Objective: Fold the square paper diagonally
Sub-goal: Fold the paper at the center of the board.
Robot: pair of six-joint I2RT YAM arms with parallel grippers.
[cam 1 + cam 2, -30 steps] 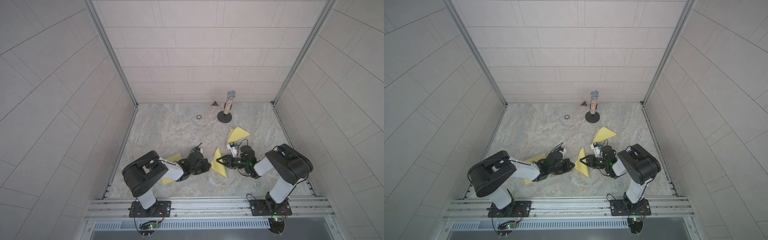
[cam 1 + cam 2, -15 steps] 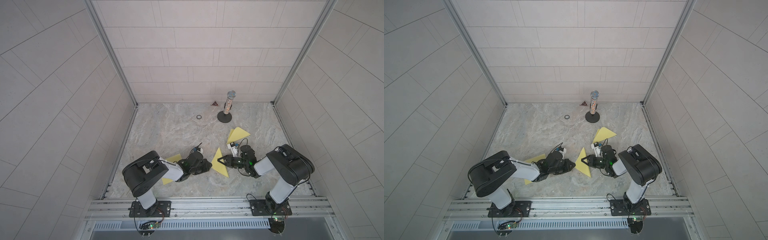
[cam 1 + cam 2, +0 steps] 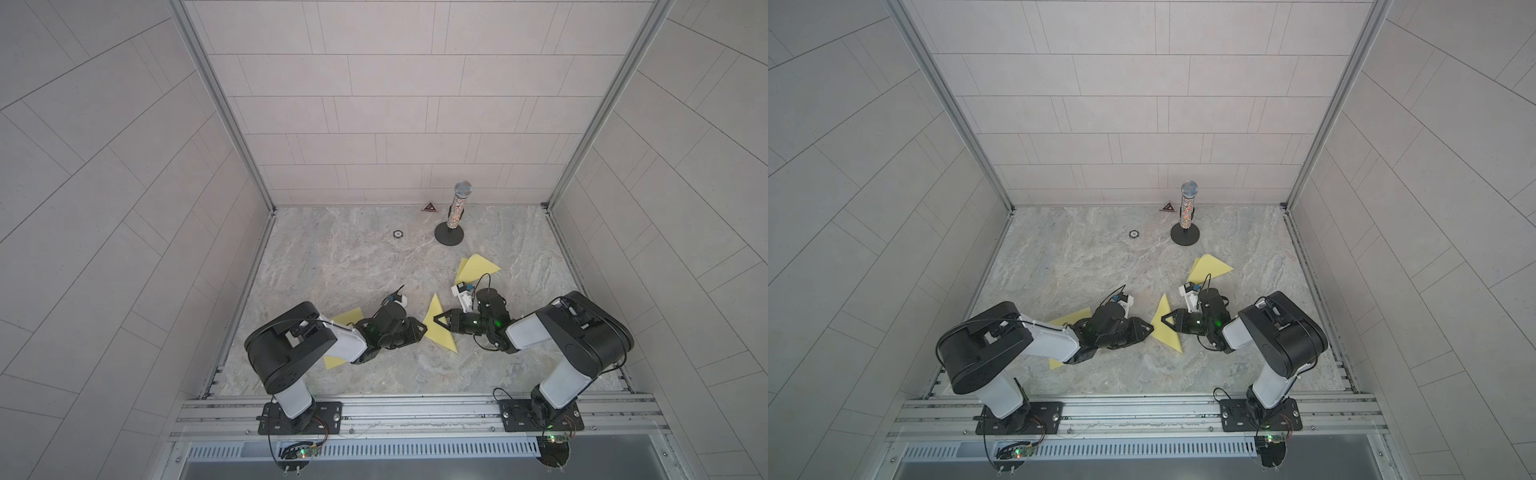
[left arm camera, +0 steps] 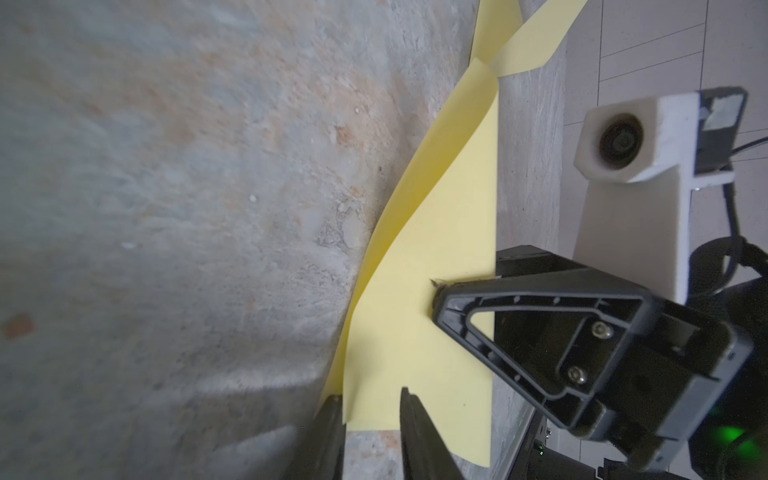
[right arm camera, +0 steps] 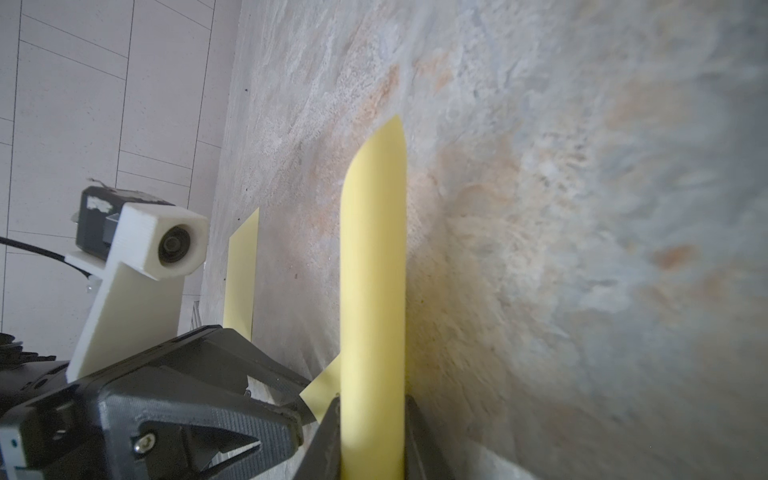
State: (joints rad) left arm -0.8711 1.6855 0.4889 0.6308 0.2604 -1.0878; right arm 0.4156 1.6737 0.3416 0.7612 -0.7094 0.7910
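Pale tiled walls (image 3: 374, 104) close in three sides of a grey-and-tan marbled tabletop (image 3: 332, 270), with metal rails along the front edge where the two arms are bolted down. At the back stands a glittery microphone on a round black base (image 3: 457, 208), with a small dark-red triangle (image 3: 429, 207) beside it and a little ring (image 3: 397, 234) off to one side. Near the front, between the two arms, lies the yellow paper folded into a triangle (image 3: 441, 341), its long point aimed at the back wall. The fold is soft and rounded, not creased flat, and the upper layer lifts a little off the stone. The right gripper (image 5: 371, 401) is open around that rounded fold. The left gripper (image 4: 368, 395) has its jaws apart, with the paper's near edge sitting loose in the gap. A second yellow sheet (image 3: 478, 268) lies behind the right arm, and a third yellow sheet (image 3: 347, 318) is partly hidden under the left arm.
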